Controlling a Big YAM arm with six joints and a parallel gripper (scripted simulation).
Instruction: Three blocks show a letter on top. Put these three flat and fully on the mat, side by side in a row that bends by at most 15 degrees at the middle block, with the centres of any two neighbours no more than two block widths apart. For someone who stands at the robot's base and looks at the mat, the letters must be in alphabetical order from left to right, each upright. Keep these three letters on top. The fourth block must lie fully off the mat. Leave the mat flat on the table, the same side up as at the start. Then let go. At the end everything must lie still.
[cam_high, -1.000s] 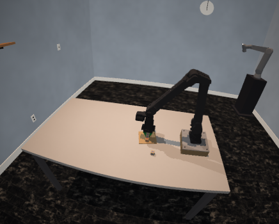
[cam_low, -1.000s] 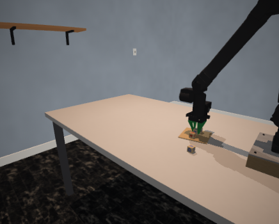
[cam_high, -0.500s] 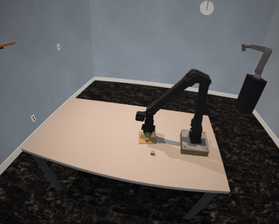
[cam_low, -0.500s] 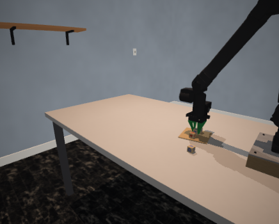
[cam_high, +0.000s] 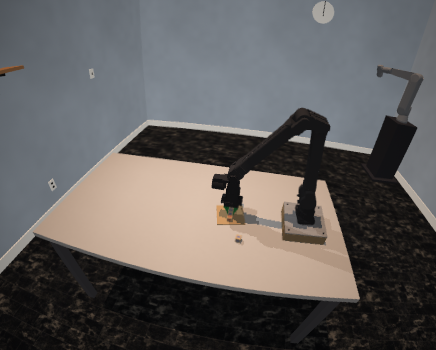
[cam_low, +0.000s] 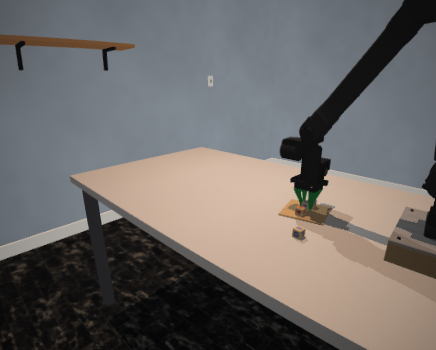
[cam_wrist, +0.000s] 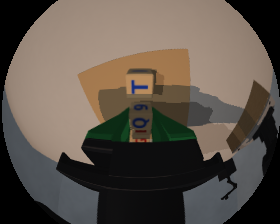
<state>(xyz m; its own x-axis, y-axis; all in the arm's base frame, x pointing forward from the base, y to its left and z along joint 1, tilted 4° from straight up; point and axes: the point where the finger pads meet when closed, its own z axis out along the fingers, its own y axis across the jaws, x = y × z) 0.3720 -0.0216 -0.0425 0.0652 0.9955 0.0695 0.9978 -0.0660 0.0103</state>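
Note:
The orange mat (cam_high: 220, 221) (cam_low: 287, 213) (cam_wrist: 175, 62) lies flat on the table. My gripper (cam_high: 230, 210) (cam_low: 307, 206) (cam_wrist: 140, 111) points down over its middle, shut on the Q block (cam_wrist: 141, 123), whose blue Q faces up. I cannot tell whether that block touches the mat. The T block (cam_wrist: 139, 84) sits on the mat just beyond it in the wrist view, blue T up. The red-lettered block (cam_high: 230, 217) (cam_low: 300, 211) (cam_wrist: 141, 139) sits on the other side, mostly hidden by the gripper in the wrist view; its letter looks like G. The three form a nearly straight row.
The fourth block (cam_high: 238, 239) (cam_low: 298, 233) lies on the table (cam_high: 150, 215) (cam_low: 200, 185), off the mat on the side near the top and exterior views. The robot's base (cam_high: 304, 231) (cam_low: 412, 245) stands to the right of the mat in the top and exterior views.

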